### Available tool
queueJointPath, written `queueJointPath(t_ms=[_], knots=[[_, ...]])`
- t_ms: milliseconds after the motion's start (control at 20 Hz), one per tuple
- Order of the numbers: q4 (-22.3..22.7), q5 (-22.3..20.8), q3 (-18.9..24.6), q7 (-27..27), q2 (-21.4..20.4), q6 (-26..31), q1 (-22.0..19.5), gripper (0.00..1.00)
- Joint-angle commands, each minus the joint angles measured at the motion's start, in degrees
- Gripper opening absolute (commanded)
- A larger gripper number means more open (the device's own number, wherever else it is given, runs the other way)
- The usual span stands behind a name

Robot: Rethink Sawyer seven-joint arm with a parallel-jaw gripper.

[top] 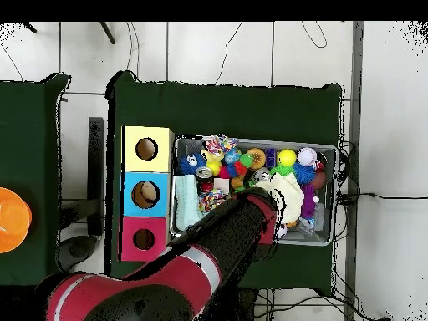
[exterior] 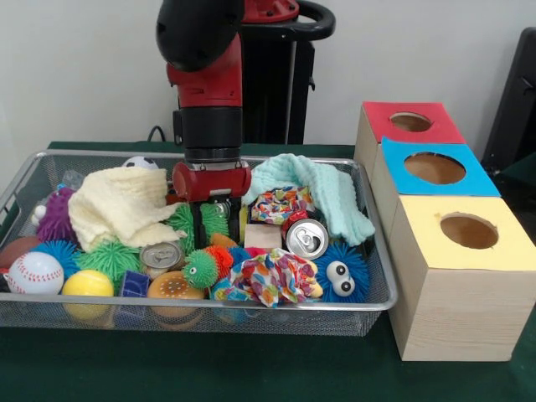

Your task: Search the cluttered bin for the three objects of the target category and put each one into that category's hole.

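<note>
The bin point(exterior: 378, 301), a shallow silver wire-mesh basket, is set on the dark green table point(exterior: 251, 373) and is filled with clutter. Three pale wooden boxes are lined up just beside it in the front view, on the picture's right. The red-topped box is placed farthest from the camera, and the hole point(exterior: 410, 122) is cut round through its top; it is seen empty. The blue-topped box point(exterior: 435, 169) is placed in the middle and the yellow-topped box point(exterior: 469, 231) nearest.

The red and black arm is lowered into the middle of the bin. The gripper point(exterior: 213, 224) is sunk among the objects below its red wrist block; its two black fingers are seen standing well apart, so the claw is spread.

Contents recorded in the front view: a pale yellow cloth point(exterior: 121, 205) left of the gripper; a mint green cloth point(exterior: 322, 188) draped at the right; a drink can point(exterior: 307, 238) lying end-on; a second can point(exterior: 161, 255) nearby; a baseball point(exterior: 34, 273) at the left; a yellow ball point(exterior: 87, 284); a blue fuzzy toy with eyes point(exterior: 342, 274); a multicoloured patterned fabric point(exterior: 272, 278) at the front rim; a purple spiky toy point(exterior: 55, 216).

In the overhead view, the arm is seen reaching across the bin's centre.
</note>
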Motion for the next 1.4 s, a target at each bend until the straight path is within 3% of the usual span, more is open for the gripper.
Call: queueJointPath(t_ms=[50, 250, 400, 450, 600, 750, 1050, 1200, 1400], knots=[[-5.7, -6.2, 6.3, 4.2, 3.1, 4.4, 1.0, 1.0], [-4.9, 0.2, 7.5, -4.0, 1.9, 3.2, -1.5, 1.0], [-4.7, 2.6, 8.1, -6.6, 1.7, 1.3, -2.9, 1.0], [-4.6, 4.0, 8.3, -7.8, 1.7, 0.2, -3.5, 0.0], [-4.5, 4.3, 8.6, -8.7, 1.5, -1.0, -3.9, 0.0], [-3.8, 9.2, 8.6, -14.2, 1.3, -4.4, -5.4, 0.0], [-3.6, 12.0, 7.5, -15.5, 1.6, -6.4, -5.5, 0.0], [-3.8, 10.5, 7.0, -12.3, 1.6, -5.1, -4.8, 0.0], [-3.5, 3.9, 6.3, -2.6, -0.6, -2.4, -2.8, 0.0]])
